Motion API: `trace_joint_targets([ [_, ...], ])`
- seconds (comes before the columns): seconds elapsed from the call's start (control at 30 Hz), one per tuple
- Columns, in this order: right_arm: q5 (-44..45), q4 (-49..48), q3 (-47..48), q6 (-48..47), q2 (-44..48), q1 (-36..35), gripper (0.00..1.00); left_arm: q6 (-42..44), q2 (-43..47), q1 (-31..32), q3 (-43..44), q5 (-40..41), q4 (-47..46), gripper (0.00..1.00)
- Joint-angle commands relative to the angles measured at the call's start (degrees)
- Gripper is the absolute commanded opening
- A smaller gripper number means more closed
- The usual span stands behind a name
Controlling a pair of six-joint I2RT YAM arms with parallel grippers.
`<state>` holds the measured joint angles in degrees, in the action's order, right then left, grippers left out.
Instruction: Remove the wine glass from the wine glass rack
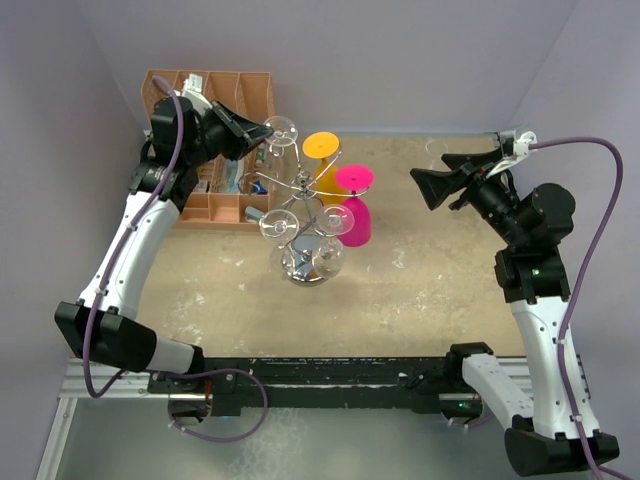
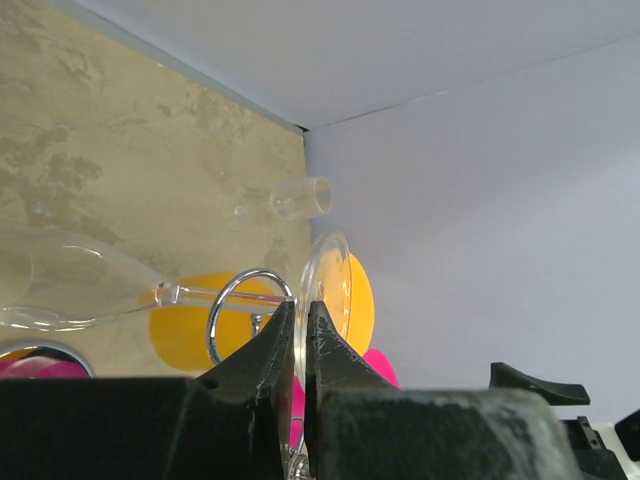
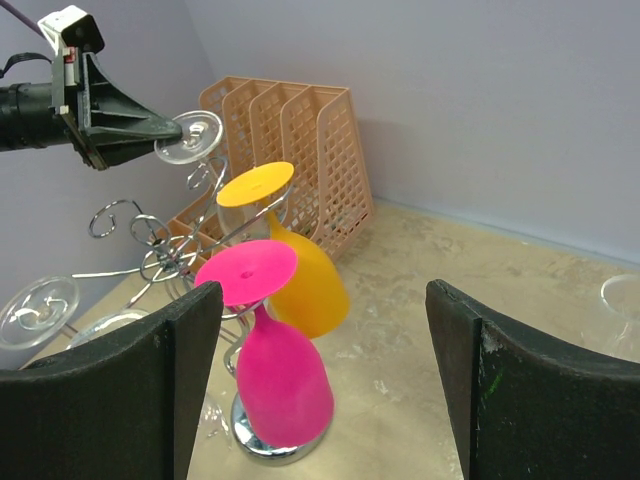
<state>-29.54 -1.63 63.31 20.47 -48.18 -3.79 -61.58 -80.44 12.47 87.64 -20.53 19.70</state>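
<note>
**Wine glass removal, grasp stage.** The left gripper [image 2: 303, 325] is shown clamped narrowly on the rim of the flat round foot [image 2: 330, 285] of the clear wine glass [image 2: 70, 285]. The glass is hung inverted at the far left of the wine glass rack [image 1: 298, 186], its thin stem [image 2: 190, 295] passed through a curled wire loop [image 2: 250, 270]. The right gripper [image 1: 418, 188] is held wide and empty, well apart on the right.

For a clean removal, the foot is best drawn along the line of the loop's opening, so that the stem is slid out sideways and not pulled against the wire. A slow, level motion is advised, since smooth glass may be expected to slip between hard black pads.

The rack is formed of shiny silver wire, wound in spirals above a round chrome base [image 3: 262, 447]. An opaque yellow glass [image 3: 300, 285] and a pink glass [image 3: 285, 385] are hung on its right side, and a slotted orange organizer [image 1: 225, 95] is stood just left of it
</note>
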Motion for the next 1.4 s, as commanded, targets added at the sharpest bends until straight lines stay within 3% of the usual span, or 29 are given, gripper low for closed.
trace_joint_targets([
  [0.0, 0.6, -3.0, 1.5, 0.6, 0.8, 0.1, 0.84, -2.8, -0.7, -0.3, 0.6, -5.2, -8.2, 0.00],
  [0.47, 0.6, -4.0, 1.3, 2.2, 0.1, 0.1, 0.85, 2.2, 1.3, -0.3, -0.4, -11.4, -4.3, 0.00],
  [0.77, 0.3, -3.6, 1.4, 2.3, 0.2, 0.1, 0.85, 6.0, 4.1, -0.3, -0.4, -9.6, 1.8, 0.00],
  [0.9, 0.1, -3.1, 1.7, 2.2, 0.1, 0.1, 0.85, 8.9, 6.0, -0.4, 0.8, -4.5, 7.6, 0.00],
  [1.1, 0.3, -2.6, 2.2, 2.0, 0.2, 0.1, 0.85, 13.5, 7.9, -0.5, 6.3, 13.4, 18.6, 0.00],
  [1.37, 0.8, -2.0, 2.8, 1.9, 0.7, 0.1, 0.85, 15.6, 7.4, -0.5, 10.7, 22.3, 16.4, 0.00],
])
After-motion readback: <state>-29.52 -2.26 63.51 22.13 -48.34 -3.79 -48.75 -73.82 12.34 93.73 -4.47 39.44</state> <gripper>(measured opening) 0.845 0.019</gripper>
